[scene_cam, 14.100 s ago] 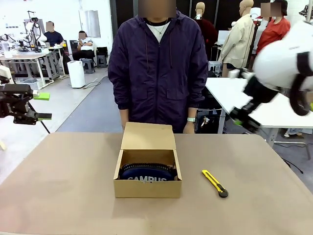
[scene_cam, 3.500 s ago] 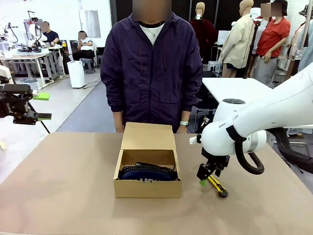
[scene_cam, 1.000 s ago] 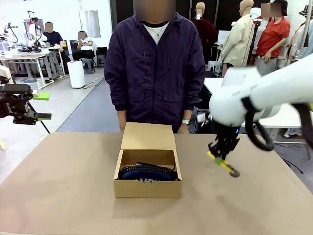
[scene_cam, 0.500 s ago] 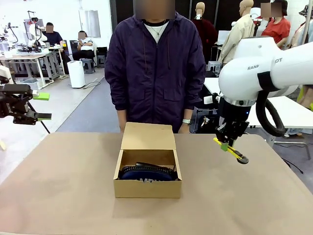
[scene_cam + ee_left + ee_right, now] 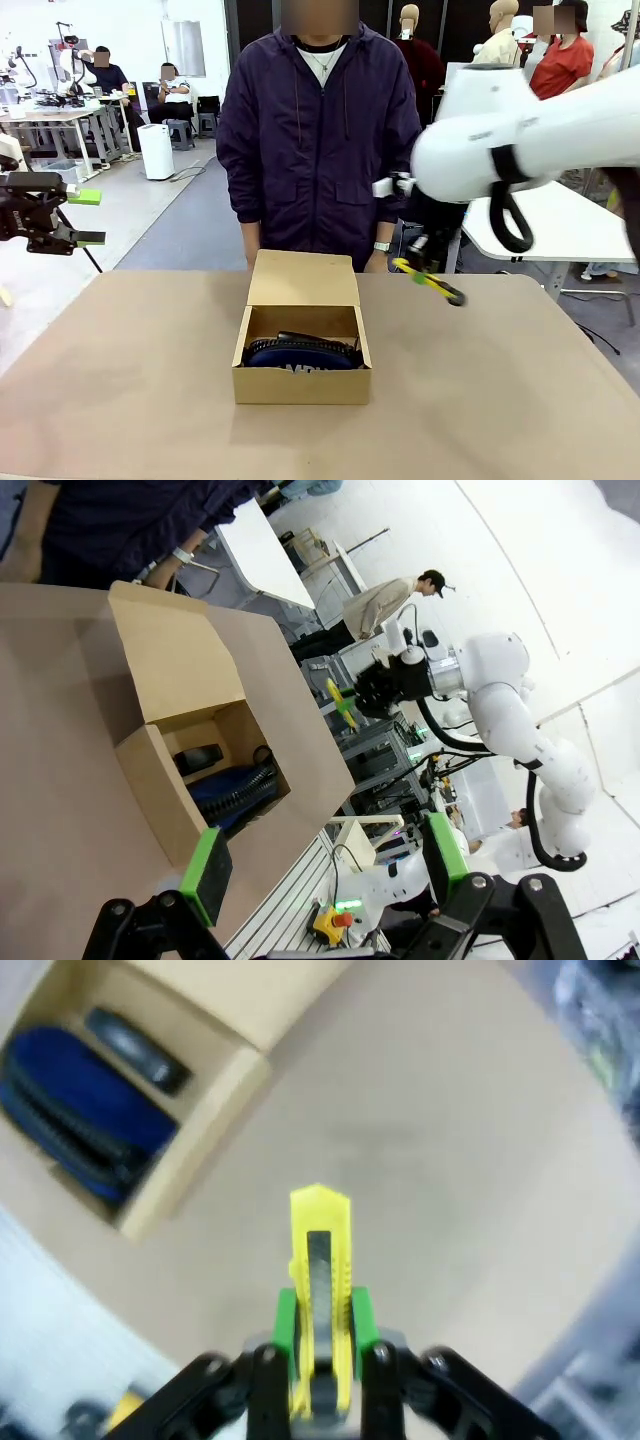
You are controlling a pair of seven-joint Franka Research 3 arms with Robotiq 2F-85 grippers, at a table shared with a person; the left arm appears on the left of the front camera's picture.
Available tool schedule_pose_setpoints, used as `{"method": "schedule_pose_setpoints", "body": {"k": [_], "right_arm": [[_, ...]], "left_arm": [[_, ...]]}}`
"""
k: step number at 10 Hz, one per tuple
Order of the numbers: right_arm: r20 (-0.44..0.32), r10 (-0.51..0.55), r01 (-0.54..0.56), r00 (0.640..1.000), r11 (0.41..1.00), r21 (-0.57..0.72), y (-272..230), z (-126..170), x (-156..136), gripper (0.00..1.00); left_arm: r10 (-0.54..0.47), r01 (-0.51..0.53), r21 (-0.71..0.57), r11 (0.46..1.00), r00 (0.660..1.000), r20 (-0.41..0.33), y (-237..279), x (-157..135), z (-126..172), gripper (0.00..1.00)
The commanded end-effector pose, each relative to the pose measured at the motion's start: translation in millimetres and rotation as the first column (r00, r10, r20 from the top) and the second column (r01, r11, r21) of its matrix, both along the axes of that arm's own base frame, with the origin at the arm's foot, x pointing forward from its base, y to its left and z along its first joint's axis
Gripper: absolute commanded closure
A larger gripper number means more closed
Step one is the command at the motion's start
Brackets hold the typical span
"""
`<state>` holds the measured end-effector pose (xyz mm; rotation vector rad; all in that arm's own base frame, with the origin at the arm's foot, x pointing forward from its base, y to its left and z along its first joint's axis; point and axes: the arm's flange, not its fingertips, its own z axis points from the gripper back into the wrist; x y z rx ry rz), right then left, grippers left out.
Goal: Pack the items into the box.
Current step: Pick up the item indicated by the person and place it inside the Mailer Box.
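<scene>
The brown cardboard box [image 5: 300, 383] sits mid-table with its lid flap [image 5: 303, 278] standing open at the back. Inside lie the navy pouch [image 5: 300, 354] and, behind it, the black stapler [image 5: 135, 1050]. My right gripper [image 5: 415, 264] is shut on the yellow-and-black utility knife [image 5: 430, 283], holding it in the air right of the box and above lid height. In the right wrist view the knife [image 5: 318, 1260] juts from between the green pads, with the box [image 5: 205, 1100] below at upper left. My left gripper [image 5: 78, 217] hangs open off the table's far left, pads [image 5: 207, 875] wide apart.
A person in a dark purple jacket [image 5: 320, 140] stands at the far edge right behind the box, hands low behind the lid. Bare brown tabletop [image 5: 500, 400] lies on both sides of the box. White tables and other people stand farther back.
My right arm has lifted the knife off the table and carried it up and leftward, closer to the box. The left arm has not moved.
</scene>
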<state>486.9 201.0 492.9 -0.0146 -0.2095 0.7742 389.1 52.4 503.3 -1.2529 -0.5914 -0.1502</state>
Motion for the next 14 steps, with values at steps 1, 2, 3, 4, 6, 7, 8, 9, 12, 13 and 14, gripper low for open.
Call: {"method": "schedule_pose_setpoints", "body": {"k": [1,2,3,4,6,7,8,9,12,13,14], "right_arm": [[0.024,0.314,-0.315,0.949,0.949,0.011,53.8,-16.0,61.8,1.00],[0.025,0.440,-0.440,0.898,0.898,0.010,90.2,-27.8,74.1,1.00],[0.021,0.523,-0.523,0.852,0.852,0.010,117.6,-36.9,77.7,1.00],[0.021,0.599,-0.600,0.800,0.800,0.024,141.0,-45.4,76.8,1.00],[-0.014,0.720,-0.717,0.694,0.692,0.078,178.5,-61.6,65.4,1.00],[-0.014,0.749,-0.742,0.663,0.660,0.116,191.6,-66.9,57.9,1.00],[-0.016,0.768,-0.760,0.641,0.637,0.127,200.3,-73.2,50.8,1.00],[-0.037,0.768,-0.760,0.640,0.639,0.121,202.8,-79.2,46.8,1.00],[-0.061,0.715,-0.714,0.696,0.699,0.051,196.8,-86.7,46.0,1.00],[-0.062,0.718,-0.716,0.694,0.696,0.055,196.7,-86.8,45.5,1.00],[-0.084,0.711,-0.709,0.698,0.703,0.056,196.0,-90.9,46.2,1.00]], "left_arm": [[-0.012,0.012,0.005,1.000,1.000,-0.003,2.3,-2.3,1.4,0.00],[-0.012,0.012,0.005,1.000,1.000,-0.003,2.3,-2.3,1.4,0.00],[-0.012,0.012,0.005,1.000,1.000,-0.003,2.3,-2.3,1.4,0.00],[-0.012,0.012,0.005,1.000,1.000,-0.003,2.3,-2.3,1.4,0.00],[-0.012,0.012,0.005,1.000,1.000,-0.003,2.3,-2.3,1.4,0.00],[-0.012,0.012,0.005,1.000,1.000,-0.003,2.3,-2.3,1.4,0.00],[-0.012,0.012,0.005,1.000,1.000,-0.003,2.3,-2.3,1.4,0.00],[-0.012,0.012,0.005,1.000,1.000,-0.003,2.3,-2.3,1.4,0.00],[-0.012,0.012,0.005,1.000,1.000,-0.003,2.3,-2.3,1.4,0.00],[-0.012,0.012,0.005,1.000,1.000,-0.003,2.3,-2.3,1.4,0.00],[-0.012,0.012,0.005,1.000,1.000,-0.003,2.3,-2.3,1.4,0.00]]}}
